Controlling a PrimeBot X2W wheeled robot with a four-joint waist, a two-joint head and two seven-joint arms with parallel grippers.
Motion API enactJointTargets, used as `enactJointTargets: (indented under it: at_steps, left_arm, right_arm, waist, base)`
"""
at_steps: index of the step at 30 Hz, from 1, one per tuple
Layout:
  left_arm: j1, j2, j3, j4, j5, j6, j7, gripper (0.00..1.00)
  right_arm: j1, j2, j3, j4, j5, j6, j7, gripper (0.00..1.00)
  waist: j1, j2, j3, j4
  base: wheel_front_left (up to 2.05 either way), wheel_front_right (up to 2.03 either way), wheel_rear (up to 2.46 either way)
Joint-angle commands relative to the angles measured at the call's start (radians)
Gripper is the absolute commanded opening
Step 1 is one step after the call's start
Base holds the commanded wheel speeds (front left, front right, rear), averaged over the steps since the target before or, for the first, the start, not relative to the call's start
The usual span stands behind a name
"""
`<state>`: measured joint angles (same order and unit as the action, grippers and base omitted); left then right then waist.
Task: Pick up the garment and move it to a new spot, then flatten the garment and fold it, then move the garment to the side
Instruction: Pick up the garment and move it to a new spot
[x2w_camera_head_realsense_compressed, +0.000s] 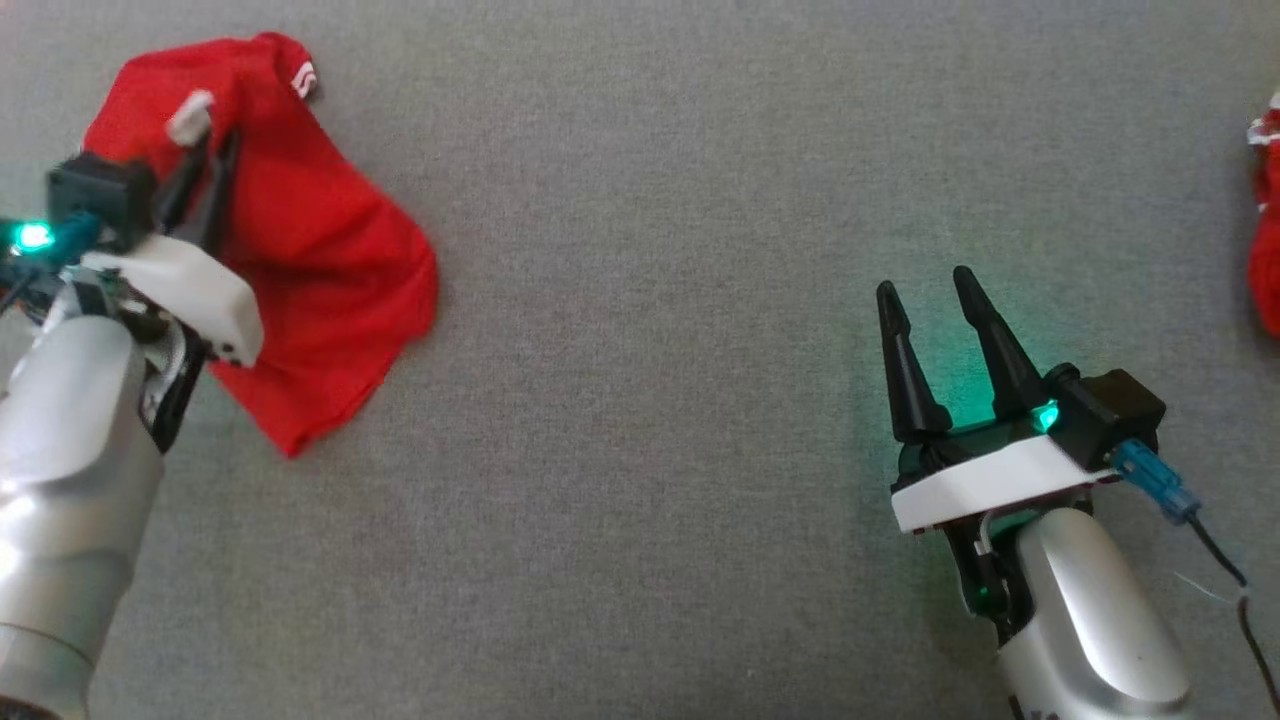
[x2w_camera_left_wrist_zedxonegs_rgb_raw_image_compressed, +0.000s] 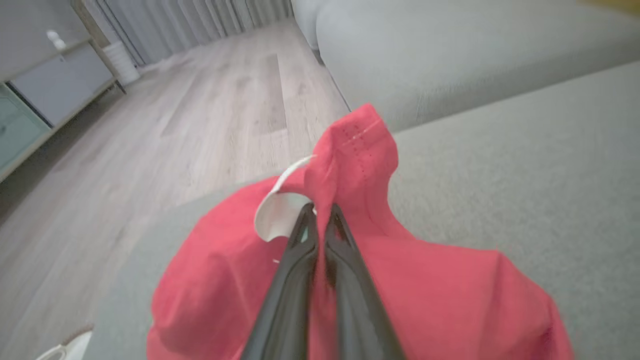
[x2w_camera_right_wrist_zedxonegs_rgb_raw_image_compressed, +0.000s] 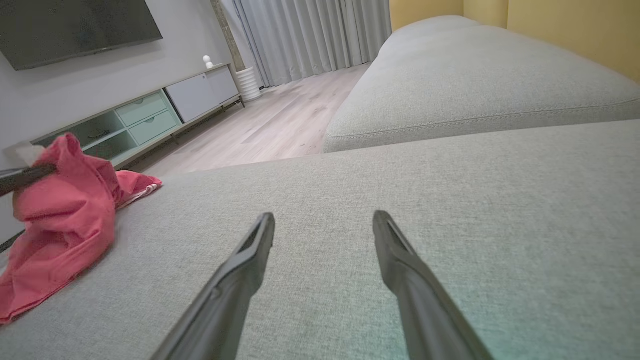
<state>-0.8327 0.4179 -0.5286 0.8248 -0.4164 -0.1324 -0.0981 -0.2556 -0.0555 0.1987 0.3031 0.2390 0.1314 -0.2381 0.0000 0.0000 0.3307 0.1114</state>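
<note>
A red garment (x2w_camera_head_realsense_compressed: 300, 240) lies crumpled at the far left of the grey cushion, a white label showing near its top. My left gripper (x2w_camera_head_realsense_compressed: 215, 135) is shut on a raised fold of the garment (x2w_camera_left_wrist_zedxonegs_rgb_raw_image_compressed: 360, 165) beside that white label (x2w_camera_left_wrist_zedxonegs_rgb_raw_image_compressed: 275, 217), so the cloth peaks upward around the fingertips. In the right wrist view the garment (x2w_camera_right_wrist_zedxonegs_rgb_raw_image_compressed: 60, 220) is bunched at the left, with the left gripper's dark fingers (x2w_camera_right_wrist_zedxonegs_rgb_raw_image_compressed: 25, 176) pinching its top. My right gripper (x2w_camera_head_realsense_compressed: 925, 290) hovers open over bare cushion at the right, well apart from the garment, its fingers (x2w_camera_right_wrist_zedxonegs_rgb_raw_image_compressed: 250, 250) spread with nothing between them.
Another red cloth (x2w_camera_head_realsense_compressed: 1265, 230) pokes in at the right edge of the head view. The grey sofa cushion (x2w_camera_head_realsense_compressed: 650, 400) is the work surface; a second cushion (x2w_camera_right_wrist_zedxonegs_rgb_raw_image_compressed: 475, 85) lies beyond a seam. Wooden floor (x2w_camera_left_wrist_zedxonegs_rgb_raw_image_compressed: 200, 100) drops off past the garment, with a low cabinet (x2w_camera_right_wrist_zedxonegs_rgb_raw_image_compressed: 150, 112) against the wall.
</note>
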Motion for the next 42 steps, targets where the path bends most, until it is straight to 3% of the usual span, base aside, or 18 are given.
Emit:
enactJointTargets:
  at_steps: [1, 7, 17, 29, 34, 39, 42]
  left_arm:
    - [-0.053, 0.061, 0.037, -0.023, -0.009, 0.002, -0.038, 0.0]
    - [-0.078, 0.06, 0.092, -0.126, -0.021, 0.031, -0.151, 0.0]
    - [-0.024, 0.031, 0.179, -0.513, 0.016, 0.121, -0.163, 0.0]
    - [-0.069, -0.028, 0.103, -0.569, 0.081, 0.162, -0.143, 0.0]
    - [-0.085, -0.113, 0.019, -0.524, 0.134, 0.191, -0.134, 0.0]
    - [-0.03, -0.249, -0.048, -0.437, 0.136, 0.241, -0.141, 0.0]
    - [0.031, -0.318, -0.095, -0.388, 0.101, 0.222, -0.144, 0.0]
  right_arm:
    - [-0.015, 0.005, 0.028, -0.023, 0.008, -0.001, -0.01, 1.0]
    - [-0.009, 0.005, 0.033, -0.006, 0.022, -0.001, -0.014, 1.0]
    - [0.004, 0.005, 0.051, 0.008, 0.05, -0.001, -0.02, 1.0]
    - [-0.027, 0.005, 0.065, -0.003, 0.091, -0.001, -0.023, 1.0]
    - [-0.034, 0.005, 0.055, -0.024, 0.101, -0.001, -0.023, 1.0]
    - [-0.038, 0.005, 0.031, -0.041, 0.106, -0.001, -0.024, 1.0]
    - [-0.042, 0.005, 0.015, -0.048, 0.108, -0.001, -0.024, 1.0]
  waist:
    - [0.0, 0.0, -0.014, -0.004]
    - [0.0, 0.0, -0.067, -0.013]
    - [0.0, 0.0, -0.119, -0.037]
    - [0.0, 0.0, -0.079, -0.153]
    - [0.0, 0.0, -0.061, -0.208]
    - [0.0, 0.0, -0.054, -0.25]
    - [0.0, 0.0, -0.053, -0.266]
  base:
    - [0.0, 0.0, 0.0]
    - [0.0, 0.0, 0.0]
    - [0.0, 0.0, 0.0]
    - [0.0, 0.0, 0.0]
    - [0.0, 0.0, 0.0]
    - [0.0, 0.0, 0.0]
    - [0.0, 0.0, 0.0]
